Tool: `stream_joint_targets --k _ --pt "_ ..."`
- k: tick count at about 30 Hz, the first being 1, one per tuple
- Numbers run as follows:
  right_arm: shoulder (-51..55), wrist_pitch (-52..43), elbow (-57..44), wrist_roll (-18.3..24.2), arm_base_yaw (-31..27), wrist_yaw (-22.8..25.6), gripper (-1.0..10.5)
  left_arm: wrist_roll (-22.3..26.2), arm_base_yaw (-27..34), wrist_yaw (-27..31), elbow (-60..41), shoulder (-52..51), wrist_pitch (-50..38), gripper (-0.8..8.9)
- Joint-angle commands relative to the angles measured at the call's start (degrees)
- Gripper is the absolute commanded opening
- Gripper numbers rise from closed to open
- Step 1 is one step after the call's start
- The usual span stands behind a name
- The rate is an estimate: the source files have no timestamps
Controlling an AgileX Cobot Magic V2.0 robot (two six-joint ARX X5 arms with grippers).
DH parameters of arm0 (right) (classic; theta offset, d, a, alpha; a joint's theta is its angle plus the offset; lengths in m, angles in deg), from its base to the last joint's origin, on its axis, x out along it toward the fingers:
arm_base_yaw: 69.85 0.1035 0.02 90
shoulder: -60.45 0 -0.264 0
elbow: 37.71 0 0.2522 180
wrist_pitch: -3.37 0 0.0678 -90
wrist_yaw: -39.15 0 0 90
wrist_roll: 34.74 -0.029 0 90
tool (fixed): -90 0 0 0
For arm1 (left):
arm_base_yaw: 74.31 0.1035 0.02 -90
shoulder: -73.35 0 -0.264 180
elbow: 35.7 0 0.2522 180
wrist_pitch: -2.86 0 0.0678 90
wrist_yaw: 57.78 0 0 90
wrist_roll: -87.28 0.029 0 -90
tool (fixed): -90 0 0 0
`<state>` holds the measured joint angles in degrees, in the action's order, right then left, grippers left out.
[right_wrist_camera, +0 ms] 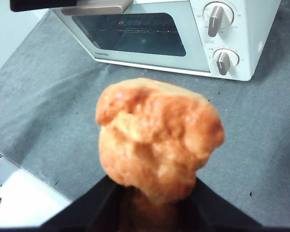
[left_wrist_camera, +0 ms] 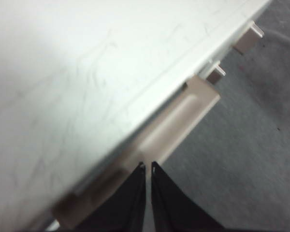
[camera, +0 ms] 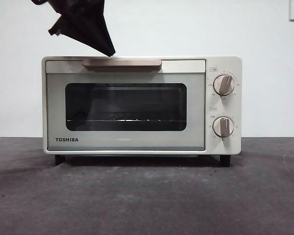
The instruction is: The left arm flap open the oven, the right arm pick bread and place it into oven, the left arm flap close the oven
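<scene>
The cream-white TOSHIBA oven (camera: pixel 137 105) stands on the dark table with its glass door closed. My left gripper (camera: pixel 108 51) comes down from the upper left, its tip just above the beige bar handle (camera: pixel 121 63). In the left wrist view its jaws (left_wrist_camera: pixel 148 166) are shut together, right at the handle (left_wrist_camera: pixel 183 116). My right gripper (right_wrist_camera: pixel 154 193) is shut on the orange-tan bread (right_wrist_camera: pixel 157 137) and holds it above the table, in front of the oven (right_wrist_camera: pixel 183 29). The bread and the right gripper are out of the front view.
Two round knobs (camera: pixel 224 84) sit on the oven's right side. The grey table mat (right_wrist_camera: pixel 48 96) runs in front of the oven, with a white edge (right_wrist_camera: pixel 19 198) near the right arm. A white wall stands behind.
</scene>
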<state>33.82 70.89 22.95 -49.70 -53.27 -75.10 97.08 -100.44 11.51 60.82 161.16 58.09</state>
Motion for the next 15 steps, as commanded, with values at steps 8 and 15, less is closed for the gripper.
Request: stream_joint_targets --k 8,15 --pt "-0.09 -0.59 0.83 -1.14 0.33 -0.15 1.3 1.09 -0.37 0.17 1.53 2.89 -1.31 0.18" --pt "-0.09 -0.59 0.83 -1.16 0.33 -0.13 1.3 1.11 -0.70 0.20 1.53 2.89 1.86 0.16"
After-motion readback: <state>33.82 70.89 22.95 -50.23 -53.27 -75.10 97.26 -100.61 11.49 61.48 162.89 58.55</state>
